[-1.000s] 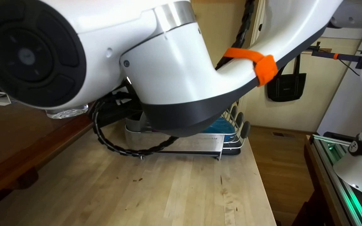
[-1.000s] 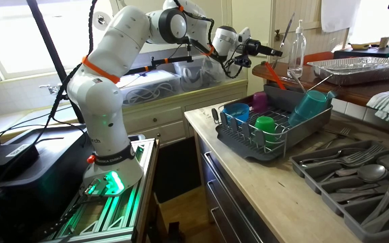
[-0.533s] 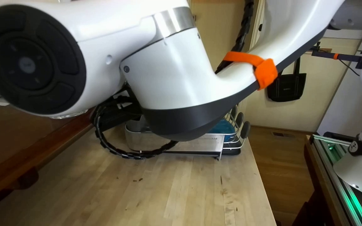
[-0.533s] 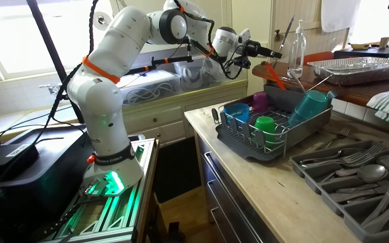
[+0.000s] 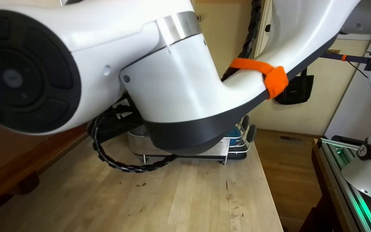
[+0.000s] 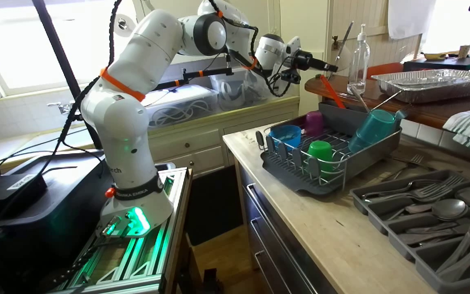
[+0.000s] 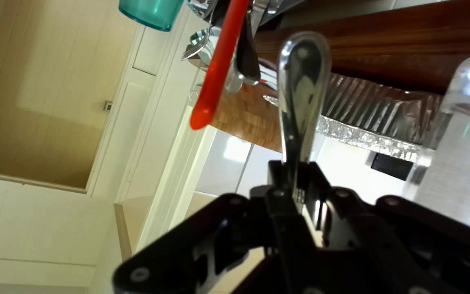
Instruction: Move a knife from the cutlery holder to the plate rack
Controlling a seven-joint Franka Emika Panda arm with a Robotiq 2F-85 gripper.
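Knife (image 7: 301,94): tilted, higher than the plate rack (image 6: 375,157) and clear of it.
Gripper (image 7: 296,173): pinched on the knife.
Plate rack: near the far edge of the wooden table (image 6: 341,241).
Cutlery holder (image 5: 139,130): at the rack's end, mostly hidden.

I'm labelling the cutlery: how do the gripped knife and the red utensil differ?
In an exterior view, the knife leans right, the red utensil left. The gripper holds the knife; the red utensil stands in the cutlery holder. The knife gleams silver; the red utensil shines less. Both look long and slim.
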